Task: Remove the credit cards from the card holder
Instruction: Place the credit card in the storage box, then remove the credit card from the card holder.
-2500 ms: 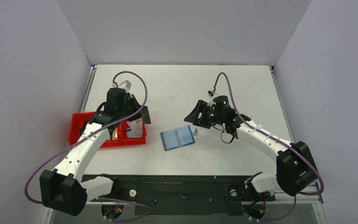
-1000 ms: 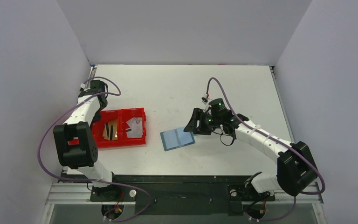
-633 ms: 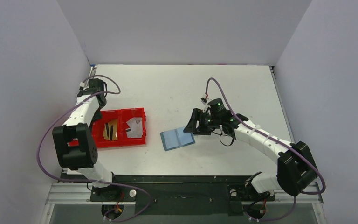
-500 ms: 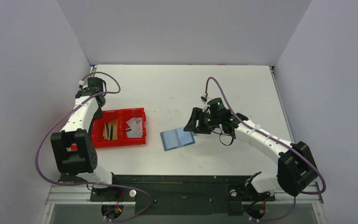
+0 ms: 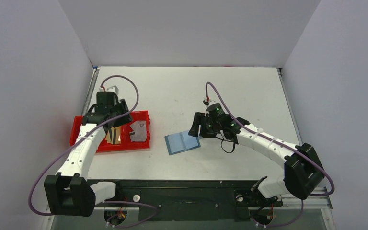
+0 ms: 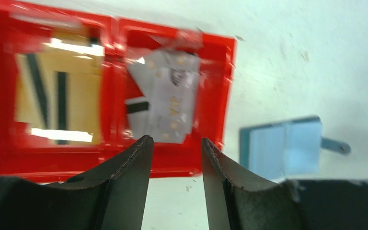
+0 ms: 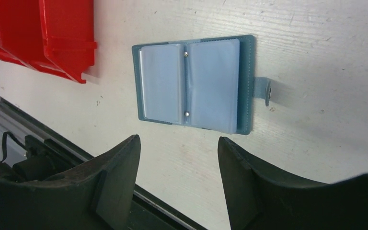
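Left arm has swung back in from the far corner. The left fingers (image 6: pixel 129 165) now hang over the red tray (image 6: pixel 215 96), moderately parted and empty. The tan cards (image 6: pixel 60 103) and grey cards (image 6: pixel 163 103) lie just beyond the tips, in separate compartments. The right fingers (image 7: pixel 120 163) are wide and empty. The card holder (image 7: pixel 191 84) lies open on the surface (image 7: pixel 316 28) just ahead of them (sleeves look bare). Extraction looks done; nothing left to pull.

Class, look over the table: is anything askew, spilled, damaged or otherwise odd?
Nothing is spilled or damaged. The card holder lies open at a slant, and the grey cards sit crooked in the right compartment of the red tray.
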`<state>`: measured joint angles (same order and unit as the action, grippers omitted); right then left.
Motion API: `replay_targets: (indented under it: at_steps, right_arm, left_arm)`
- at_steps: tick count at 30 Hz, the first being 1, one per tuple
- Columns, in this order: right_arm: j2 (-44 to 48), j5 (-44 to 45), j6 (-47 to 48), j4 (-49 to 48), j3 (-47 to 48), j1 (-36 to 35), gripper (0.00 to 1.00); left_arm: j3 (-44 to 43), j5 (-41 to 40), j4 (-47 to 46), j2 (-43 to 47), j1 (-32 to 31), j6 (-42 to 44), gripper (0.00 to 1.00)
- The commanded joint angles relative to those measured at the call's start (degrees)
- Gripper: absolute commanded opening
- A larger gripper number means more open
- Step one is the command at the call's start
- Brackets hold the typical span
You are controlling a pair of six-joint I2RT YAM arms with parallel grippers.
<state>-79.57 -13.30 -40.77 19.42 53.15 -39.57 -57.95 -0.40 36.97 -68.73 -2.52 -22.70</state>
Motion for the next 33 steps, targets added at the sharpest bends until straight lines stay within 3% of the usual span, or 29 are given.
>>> replay_targets:
  at_steps: [1, 7, 19, 33]
  right_arm:
    - [-1.1, 7.5, 1.0, -1.2, 2.0, -1.6, 0.56]
    - [-3.9, 11.9, 0.9, -2.9, 1.9, -4.8, 0.56]
    - [-14.7, 21.2, 3.0, -0.3, 10.0, -12.4, 0.56]
    - [-24.7, 21.3, 3.4, 1.9, 16.2, -16.7, 0.55]
  left_arm:
    - [3.8, 12.3, -7.2, 2.3, -4.9, -5.4, 0.39]
    - [7.9, 19.0, -14.0, 2.8, -9.1, -11.2, 0.42]
    - [10.0, 20.5, -15.5, 2.7, -10.8, -12.3, 0.43]
    - [10.4, 19.3, -13.9, 3.8, -10.6, -12.1, 0.43]
